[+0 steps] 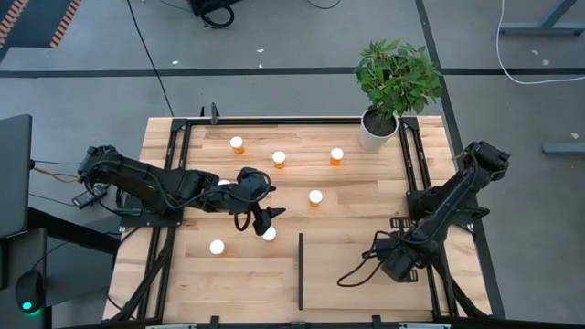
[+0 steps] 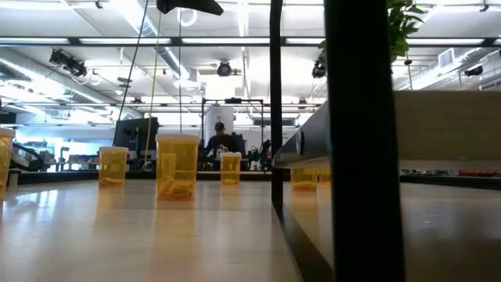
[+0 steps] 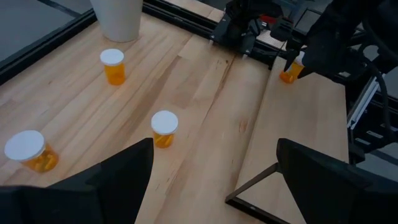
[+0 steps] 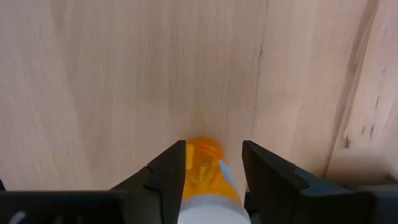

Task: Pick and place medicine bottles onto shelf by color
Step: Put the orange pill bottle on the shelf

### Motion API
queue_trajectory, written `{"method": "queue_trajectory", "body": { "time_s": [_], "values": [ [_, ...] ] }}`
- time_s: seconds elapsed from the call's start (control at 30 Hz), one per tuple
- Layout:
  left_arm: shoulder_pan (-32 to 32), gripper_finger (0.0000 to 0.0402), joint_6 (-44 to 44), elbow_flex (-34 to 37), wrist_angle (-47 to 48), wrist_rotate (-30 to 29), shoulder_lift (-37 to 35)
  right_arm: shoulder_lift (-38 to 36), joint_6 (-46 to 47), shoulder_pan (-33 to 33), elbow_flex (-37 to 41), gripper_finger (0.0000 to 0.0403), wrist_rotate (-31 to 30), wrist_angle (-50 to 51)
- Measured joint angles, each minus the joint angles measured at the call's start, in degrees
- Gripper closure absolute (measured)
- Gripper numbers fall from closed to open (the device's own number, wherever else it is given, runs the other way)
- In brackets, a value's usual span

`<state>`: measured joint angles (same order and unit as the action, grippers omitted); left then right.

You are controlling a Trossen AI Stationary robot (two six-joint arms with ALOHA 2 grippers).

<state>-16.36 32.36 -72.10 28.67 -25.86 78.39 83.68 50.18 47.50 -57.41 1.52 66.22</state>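
Observation:
Several medicine bottles (image 1: 279, 159) with orange bodies and white caps stand across the far and middle part of the table. My right gripper (image 4: 214, 165) hangs over the shelf (image 1: 343, 297), the light-wood panel right of the black strip (image 1: 301, 270). Its fingers press both sides of an orange medicine bottle (image 4: 204, 163), cap toward the wrist. The left wrist view shows that bottle (image 3: 288, 74) under the right gripper. My left gripper (image 3: 214, 168) is open and empty at the table's middle (image 1: 265, 219), beside one bottle (image 1: 269, 234) and short of another (image 3: 164, 129).
A white plant pot (image 1: 375, 130) with a green plant stands at the far right corner. Black frame rails (image 1: 174, 164) run along both table sides. In the low view, bottles (image 2: 177, 164) stand left of a black upright (image 2: 356, 141).

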Motion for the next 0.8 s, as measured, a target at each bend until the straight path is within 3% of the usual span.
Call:
{"method": "queue_trajectory", "body": {
  "time_s": [0.8],
  "values": [
    [0.00, 0.0056, 0.02, 0.00, 0.07, -0.01, 0.00, -0.97, 6.24, 3.48, 0.00, 0.0242, 2.19, 0.79]
  ]
}}
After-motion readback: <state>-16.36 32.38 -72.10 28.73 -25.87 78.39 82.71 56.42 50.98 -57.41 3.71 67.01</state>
